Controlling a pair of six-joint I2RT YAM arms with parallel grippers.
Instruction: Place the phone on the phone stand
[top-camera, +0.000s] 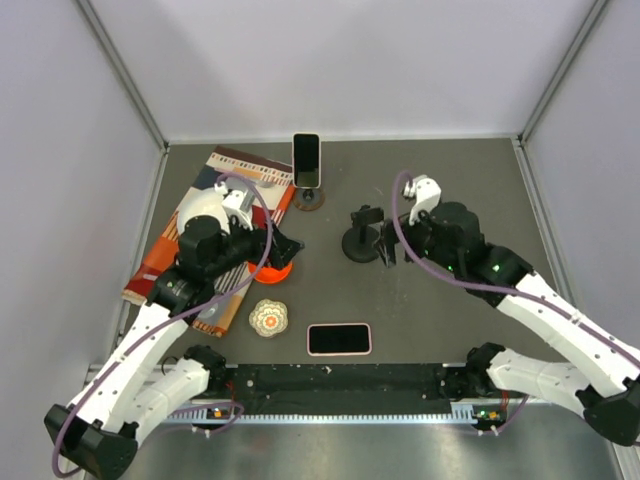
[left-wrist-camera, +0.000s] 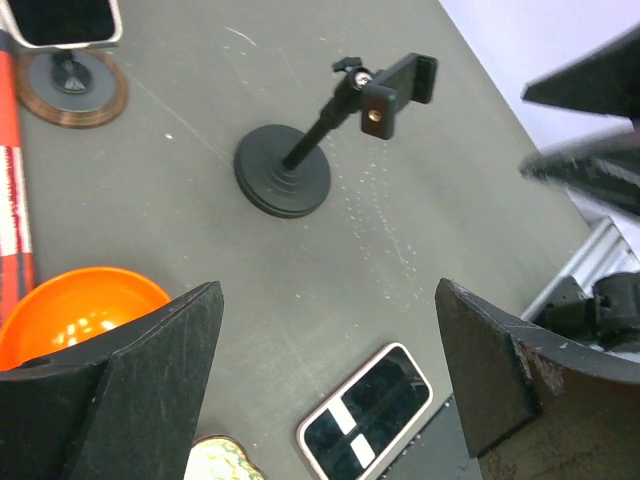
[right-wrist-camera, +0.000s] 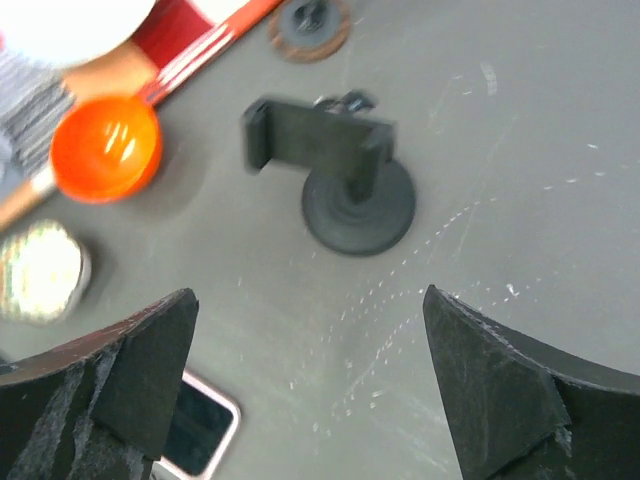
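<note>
Both jaws spread and empty, left gripper and right gripper flank the stand; phone lies flat.

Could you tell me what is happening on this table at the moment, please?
Two robot arms are working on getting a phone onto a stand. Neither holds anything: the left claw and the right claw are both open and empty. The phone lies flat on the table near the arms' bases. The black stand in the middle has an empty clamp, and the right claw hovers close beside it. A second phone already sits upright on a brown-based stand at the back.
</note>
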